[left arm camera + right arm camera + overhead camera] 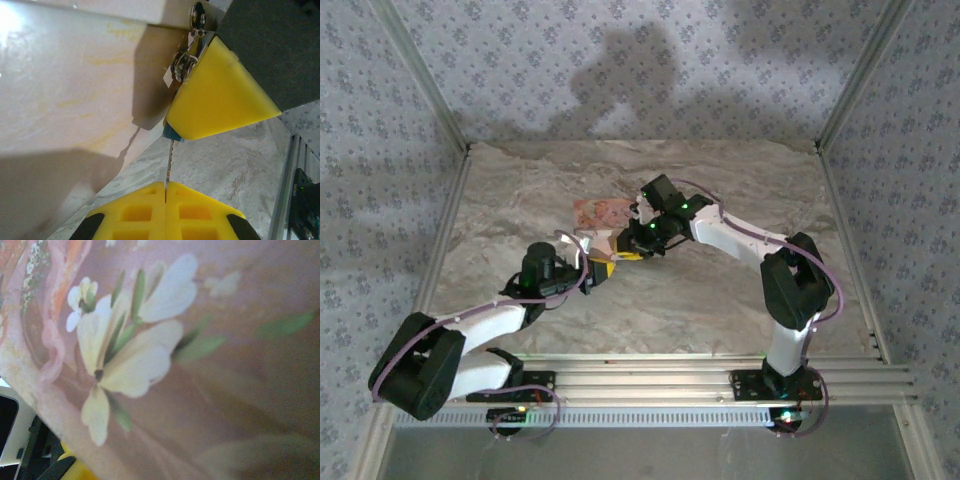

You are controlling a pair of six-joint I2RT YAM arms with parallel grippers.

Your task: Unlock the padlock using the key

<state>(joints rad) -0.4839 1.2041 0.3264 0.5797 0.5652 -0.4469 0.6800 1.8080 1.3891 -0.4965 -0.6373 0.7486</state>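
The left fingers (135, 212) clench the key (168, 162), its long axis pointing straight into the padlock (173, 134); the right fingers hold the padlock.

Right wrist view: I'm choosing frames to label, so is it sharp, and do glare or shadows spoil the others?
Right wrist view: the floral box too close, blurred throughout. Left wrist view: glare on the box's upper left, a dark shadow below, the key in the left gripper crisp. Top external view: dim, large shadows on the back wall.

Padlock (173, 134) beside box (603, 213) (box on table (720, 295))
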